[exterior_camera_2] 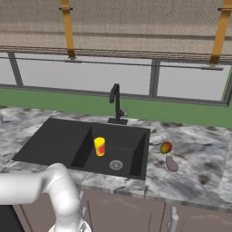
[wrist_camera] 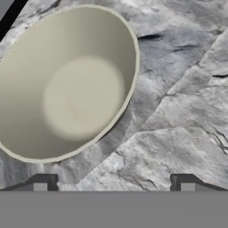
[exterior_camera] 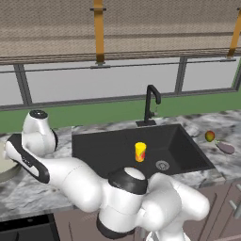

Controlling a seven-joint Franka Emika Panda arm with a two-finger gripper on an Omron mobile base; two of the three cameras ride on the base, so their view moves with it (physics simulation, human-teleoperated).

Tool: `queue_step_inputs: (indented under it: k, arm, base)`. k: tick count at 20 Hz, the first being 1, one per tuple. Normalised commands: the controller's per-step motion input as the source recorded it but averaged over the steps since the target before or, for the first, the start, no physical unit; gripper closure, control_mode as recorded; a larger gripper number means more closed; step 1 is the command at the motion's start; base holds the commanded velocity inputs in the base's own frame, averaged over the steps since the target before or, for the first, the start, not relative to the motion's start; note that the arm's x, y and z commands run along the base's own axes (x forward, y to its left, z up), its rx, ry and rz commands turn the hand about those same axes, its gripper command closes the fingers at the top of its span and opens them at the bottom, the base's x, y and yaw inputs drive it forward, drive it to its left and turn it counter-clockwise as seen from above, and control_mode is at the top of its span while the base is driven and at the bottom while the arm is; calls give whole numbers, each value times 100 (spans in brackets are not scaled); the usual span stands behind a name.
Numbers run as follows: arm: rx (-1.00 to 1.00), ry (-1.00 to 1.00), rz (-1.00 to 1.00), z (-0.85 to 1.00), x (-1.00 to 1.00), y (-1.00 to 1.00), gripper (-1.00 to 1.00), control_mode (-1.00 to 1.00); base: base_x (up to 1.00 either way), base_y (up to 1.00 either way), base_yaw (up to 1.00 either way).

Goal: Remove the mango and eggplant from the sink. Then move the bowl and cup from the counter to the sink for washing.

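Note:
The pale greenish-beige bowl (wrist_camera: 71, 89) sits on the marbled counter (wrist_camera: 178, 111), in the upper left of the hand view. My gripper (wrist_camera: 115, 185) hovers above the counter just beside the bowl's rim, open and holding nothing. In the left base view the arm reaches far left over the bowl (exterior_camera: 5, 172). The yellow cup (exterior_camera: 140, 151) (exterior_camera_2: 99, 146) stands upright inside the dark sink (exterior_camera: 94, 146) (exterior_camera_2: 54, 140). Right of the basin, the mango (exterior_camera: 210, 136) (exterior_camera_2: 166, 147) and the eggplant (exterior_camera: 226, 148) (exterior_camera_2: 171, 163) lie on the counter.
A black curved faucet (exterior_camera: 150, 106) (exterior_camera_2: 116, 104) rises behind the sink, and a round metal drain (exterior_camera: 162, 164) (exterior_camera_2: 116, 165) sits near the cup. Windows and a green wall back the counter. Cabinet fronts lie below the counter's front edge.

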Motion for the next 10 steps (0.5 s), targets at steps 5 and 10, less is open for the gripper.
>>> queue_step_inputs:
  k: [5, 10]
  arm:
    - [0, 0, -2, -18, 4, 3, -100, -100]
    - [0, 0, -3, -10, 8, 6, -100, -100]
  base:
    - [0, 0, 0]
    - [0, 0, 0]
